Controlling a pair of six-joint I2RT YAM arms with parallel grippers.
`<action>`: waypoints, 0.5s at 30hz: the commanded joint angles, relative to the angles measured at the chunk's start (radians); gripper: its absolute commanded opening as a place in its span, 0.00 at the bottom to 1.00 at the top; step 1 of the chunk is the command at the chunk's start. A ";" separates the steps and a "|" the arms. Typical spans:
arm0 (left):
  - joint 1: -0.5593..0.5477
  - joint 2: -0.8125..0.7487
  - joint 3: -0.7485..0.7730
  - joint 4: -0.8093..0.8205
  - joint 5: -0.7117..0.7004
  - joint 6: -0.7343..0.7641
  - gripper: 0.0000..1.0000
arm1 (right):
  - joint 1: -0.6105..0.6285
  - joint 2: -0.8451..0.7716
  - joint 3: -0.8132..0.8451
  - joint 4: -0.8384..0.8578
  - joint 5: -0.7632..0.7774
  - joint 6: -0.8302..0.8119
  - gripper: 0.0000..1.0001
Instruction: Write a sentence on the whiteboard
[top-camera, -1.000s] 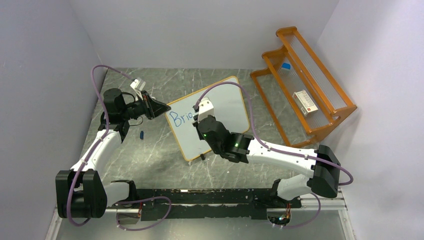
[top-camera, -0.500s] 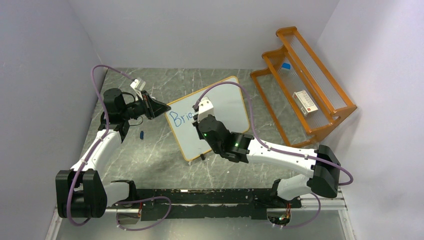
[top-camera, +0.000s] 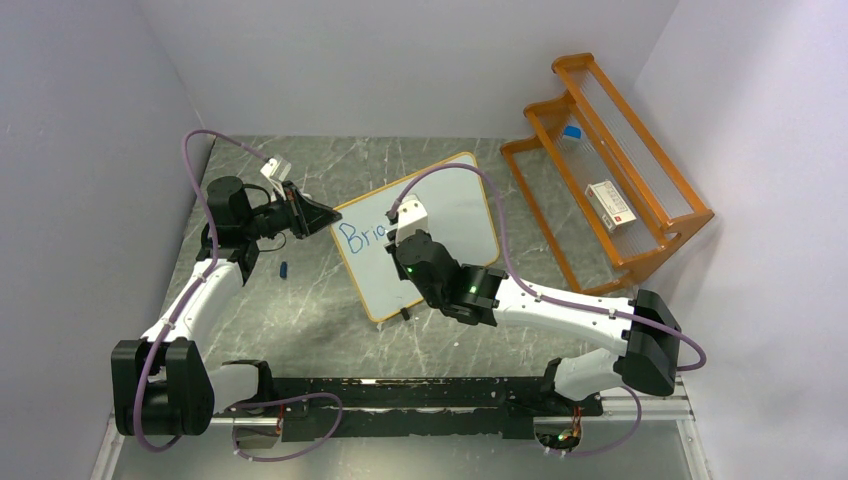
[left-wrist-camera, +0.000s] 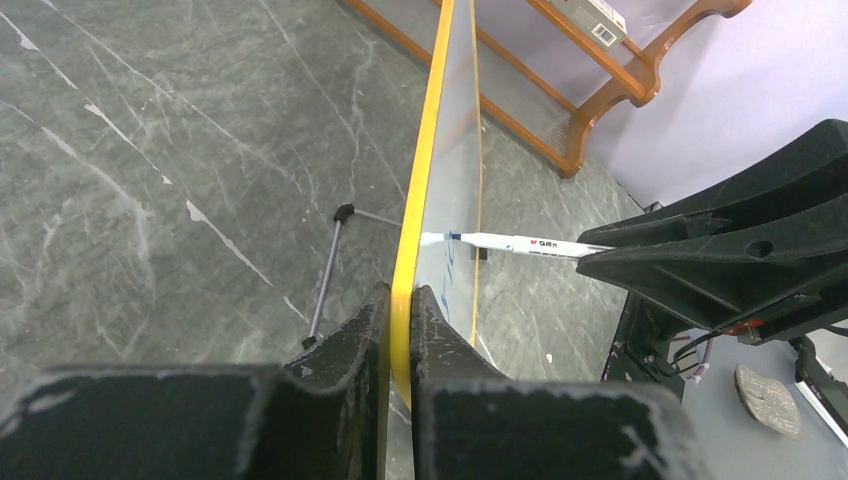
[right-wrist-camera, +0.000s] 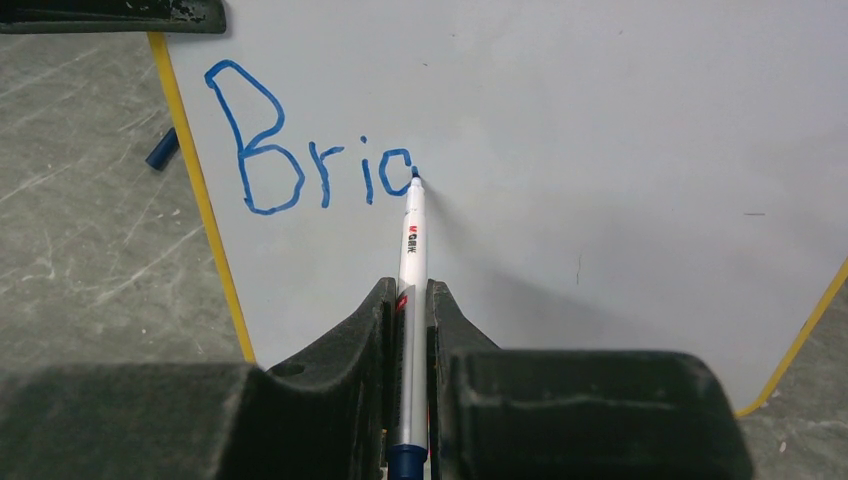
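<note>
Mid-word at the whiteboard (right-wrist-camera: 600, 130), pen tip on the surface.

The one board stands propped on the tabletop (top-camera: 300, 320) between the two arms. The left tool (left-wrist-camera: 400, 300) is pinched shut on its frame edge, and the right tool (right-wrist-camera: 408, 295) is clamped on the single marker (right-wrist-camera: 411, 240). The marker tip touches the fourth blue character of the sentence (right-wrist-camera: 300, 170). One loose cap (top-camera: 284, 269) lies beside the board. I'd worry that too hard a push would slide or tilt the board in that thin grip and smear the stroke.

Whiteboard (top-camera: 455, 215) standing, yellow-framed; blue sentence (right-wrist-camera: 322, 175) partial: "Bri", unfinished fourth letter.
</note>
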 joint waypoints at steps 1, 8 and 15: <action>-0.023 0.028 -0.015 -0.106 -0.018 0.051 0.05 | -0.008 -0.003 -0.001 -0.054 0.002 0.031 0.00; -0.023 0.027 -0.015 -0.107 -0.019 0.052 0.05 | -0.006 -0.004 -0.003 -0.083 -0.013 0.046 0.00; -0.023 0.027 -0.015 -0.108 -0.021 0.052 0.05 | -0.005 -0.007 -0.002 -0.110 -0.026 0.056 0.00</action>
